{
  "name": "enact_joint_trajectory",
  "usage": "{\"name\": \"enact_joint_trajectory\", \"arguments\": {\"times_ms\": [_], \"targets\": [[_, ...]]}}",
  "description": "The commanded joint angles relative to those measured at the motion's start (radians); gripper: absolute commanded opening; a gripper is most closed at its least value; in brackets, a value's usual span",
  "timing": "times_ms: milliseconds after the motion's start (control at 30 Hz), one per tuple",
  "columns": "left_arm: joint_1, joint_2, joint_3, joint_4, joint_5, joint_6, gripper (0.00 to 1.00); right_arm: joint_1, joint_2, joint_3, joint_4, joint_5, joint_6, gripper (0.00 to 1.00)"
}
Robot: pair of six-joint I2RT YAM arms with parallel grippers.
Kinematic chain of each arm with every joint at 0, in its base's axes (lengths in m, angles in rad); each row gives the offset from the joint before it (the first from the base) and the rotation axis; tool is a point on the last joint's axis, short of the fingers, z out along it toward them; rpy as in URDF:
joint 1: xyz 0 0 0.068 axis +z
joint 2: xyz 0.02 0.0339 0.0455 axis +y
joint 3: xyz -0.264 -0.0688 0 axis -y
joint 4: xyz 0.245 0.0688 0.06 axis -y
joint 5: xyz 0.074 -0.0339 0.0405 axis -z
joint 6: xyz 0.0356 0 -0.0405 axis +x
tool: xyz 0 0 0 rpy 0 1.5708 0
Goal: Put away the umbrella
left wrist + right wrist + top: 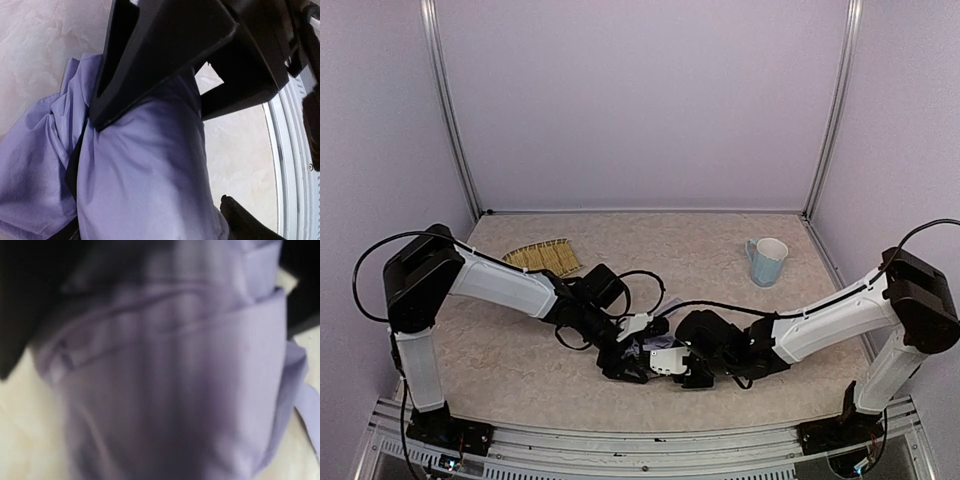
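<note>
Fabric of pale lavender, bunched into a folded bundle, marks the umbrella (653,346). It lies on the table (520,340), well apart from the mug (767,261), nearer the arm bases and to the mug's left. A straw mat (542,257) lies further left of the mug.

Both arms meet over the bundle. The left pincer (628,362) is on the side away from the mug and the right pincer (682,368) on the mug's side.

In the left wrist view one black finger (160,45) rests on the cloth (140,175). The other's tip (242,222) shows just beside the cloth's edge. The fingers stand apart around the bundle, but I cannot tell whether they squeeze it.

The right wrist view is blurred. Lavender folds (175,390) fill the whole gap between dark fingers (15,305), so this pincer is clamped on the umbrella.
</note>
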Motion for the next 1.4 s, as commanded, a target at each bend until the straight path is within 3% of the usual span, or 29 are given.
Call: {"name": "enact_joint_trajectory", "arguments": {"times_ms": [0, 167, 400, 500, 567, 633, 733, 867, 1100, 1200, 1367], "targets": [[0.018, -0.100, -0.114, 0.121, -0.080, -0.079, 0.78, 0.002, 0.077, -0.027, -0.254, -0.104, 0.031, 0.06], [0.058, -0.275, -0.309, 0.412, -0.172, -0.162, 0.83, 0.001, 0.074, -0.001, -0.293, -0.161, 0.043, 0.03], [0.065, -0.661, -0.657, 0.821, -0.298, -0.224, 0.83, -0.051, 0.134, 0.128, -0.517, -0.405, 0.113, 0.02], [0.030, -0.829, -0.769, 0.854, -0.344, -0.177, 0.76, -0.101, 0.189, 0.182, -0.610, -0.493, 0.153, 0.03], [-0.021, -0.890, -0.795, 0.784, -0.404, -0.126, 0.63, -0.136, 0.229, 0.214, -0.652, -0.568, 0.168, 0.05], [-0.093, -0.913, -0.792, 0.710, -0.474, -0.058, 0.59, -0.169, 0.283, 0.247, -0.687, -0.648, 0.165, 0.06], [-0.199, -0.851, -0.741, 0.630, -0.581, 0.022, 0.63, -0.215, 0.351, 0.311, -0.746, -0.749, 0.165, 0.07], [-0.284, -0.595, -0.586, 0.485, -0.746, 0.117, 0.78, -0.248, 0.416, 0.363, -0.810, -0.819, 0.131, 0.10], [-0.279, -0.303, -0.406, 0.426, -0.791, 0.218, 0.92, -0.288, 0.496, 0.421, -0.853, -0.863, 0.072, 0.13], [-0.233, -0.215, -0.357, 0.375, -0.688, 0.177, 0.89, -0.293, 0.517, 0.439, -0.865, -0.870, 0.046, 0.15], [-0.253, -0.130, -0.333, 0.273, -0.631, 0.112, 0.70, -0.335, 0.491, 0.441, -0.804, -0.883, 0.071, 0.24]]}}
